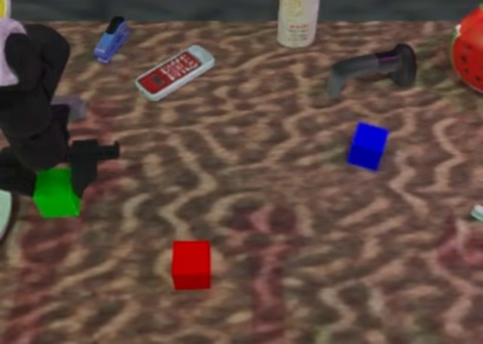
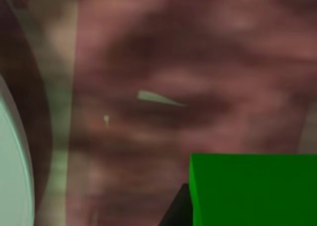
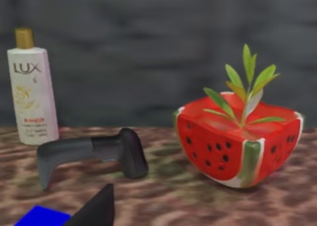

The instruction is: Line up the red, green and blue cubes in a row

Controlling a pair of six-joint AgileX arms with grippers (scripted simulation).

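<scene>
**Left end effector over the green cube at the tabletop's left edge**

The left end effector point(image 1: 79, 170) is low at the far left of the tabletop point(image 1: 302, 231), its dark body reaching in from the left edge. The green cube point(image 1: 56, 193) lies right at it, partly covered by the dark fingers in the top view. In the left wrist view the green cube point(image 2: 255, 189) fills one corner, with a dark finger point(image 2: 176, 211) just beside its face. Whether the fingers are clamped on the cube or merely straddle it cannot be told.

The red cube point(image 1: 191, 265) lies nearer the front, well apart from the green one and to its right. The blue cube point(image 1: 367, 145) sits in the right half, far from both and well apart from the left end effector.

The right arm is out of the top view. Its wrist view shows one dark fingertip point(image 3: 96, 208) beside a corner of the blue cube point(image 3: 42, 217), with a dark scanner point(image 3: 89, 154), a white bottle point(image 3: 32, 94) and a watermelon-shaped planter point(image 3: 237, 141) beyond.
</scene>
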